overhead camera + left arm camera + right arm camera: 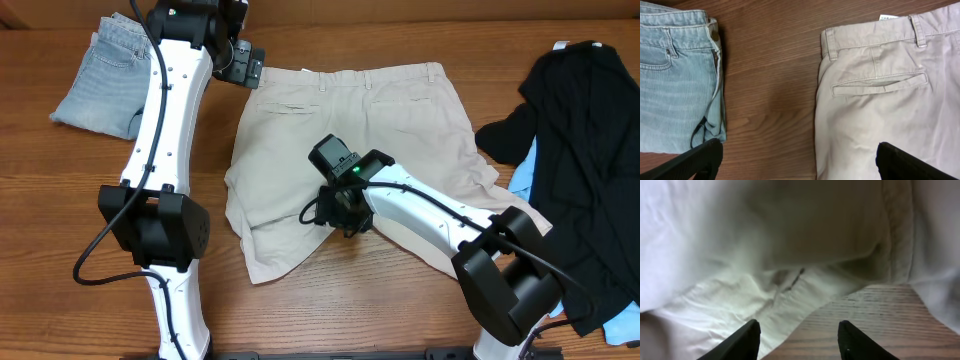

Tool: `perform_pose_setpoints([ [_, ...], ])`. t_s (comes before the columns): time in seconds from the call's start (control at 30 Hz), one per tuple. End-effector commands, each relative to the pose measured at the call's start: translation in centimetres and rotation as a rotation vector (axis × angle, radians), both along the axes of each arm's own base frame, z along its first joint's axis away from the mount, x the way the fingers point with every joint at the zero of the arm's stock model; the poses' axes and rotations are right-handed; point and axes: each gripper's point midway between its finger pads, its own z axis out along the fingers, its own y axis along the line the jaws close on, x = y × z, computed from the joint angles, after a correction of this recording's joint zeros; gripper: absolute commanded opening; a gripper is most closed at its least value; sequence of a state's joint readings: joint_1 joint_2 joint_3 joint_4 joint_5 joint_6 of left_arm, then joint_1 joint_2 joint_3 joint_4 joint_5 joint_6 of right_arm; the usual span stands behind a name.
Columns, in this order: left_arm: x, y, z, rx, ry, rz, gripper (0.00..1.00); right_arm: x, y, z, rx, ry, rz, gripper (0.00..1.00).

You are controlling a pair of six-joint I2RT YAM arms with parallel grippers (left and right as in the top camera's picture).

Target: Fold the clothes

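Observation:
The clothes are led by pale khaki shorts (350,130) spread flat mid-table, waistband at the far side. My right gripper (338,212) hovers low over the notch between the two legs. In the right wrist view it (800,335) is open, the shorts' hem (740,295) under one fingertip and bare wood under the other, nothing held. My left gripper (243,65) hangs by the shorts' far-left waistband corner. It (797,160) is wide open above the wood between the jeans (675,75) and the shorts' back pocket (880,82).
Folded light-blue jeans (105,75) lie at the far left. A black garment (590,150) is heaped at the right edge with a light-blue one (525,175) under it. The wooden table (60,200) shows on the left and front.

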State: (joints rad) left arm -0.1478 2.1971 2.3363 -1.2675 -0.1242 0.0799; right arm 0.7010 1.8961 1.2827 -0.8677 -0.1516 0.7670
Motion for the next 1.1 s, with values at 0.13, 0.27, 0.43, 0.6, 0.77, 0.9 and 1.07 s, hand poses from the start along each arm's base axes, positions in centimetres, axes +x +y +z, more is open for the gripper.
perform_pose_setpoints([
  [0.13,-0.3,0.3,0.5,-0.009,-0.001,0.012,1.00,0.7,0.4,-2.3,0.003,0.043,-0.048,0.54],
  [0.27,-0.3,0.1,0.5,-0.017,-0.002,0.009,1.00,0.8,0.4,-2.4,0.008,0.039,-0.050,0.51],
  [0.43,-0.3,0.1,0.5,-0.020,0.001,0.007,1.00,0.8,0.4,-2.5,0.005,0.041,-0.050,0.35],
  [0.6,-0.4,0.0,0.4,-0.023,0.003,0.006,1.00,0.7,0.4,-2.7,0.004,0.048,-0.049,0.04],
  [0.77,-0.4,0.0,0.4,-0.023,0.003,0.006,1.00,0.7,0.5,-2.7,0.007,0.050,-0.048,0.04],
  [0.9,-0.4,0.2,0.4,-0.022,0.004,0.008,1.00,0.1,1.1,-2.1,0.046,0.084,-0.014,0.04],
  [1.07,-0.4,0.2,0.4,-0.022,0.007,0.009,1.00,-3.5,0.1,0.9,0.028,0.237,0.076,0.04],
])
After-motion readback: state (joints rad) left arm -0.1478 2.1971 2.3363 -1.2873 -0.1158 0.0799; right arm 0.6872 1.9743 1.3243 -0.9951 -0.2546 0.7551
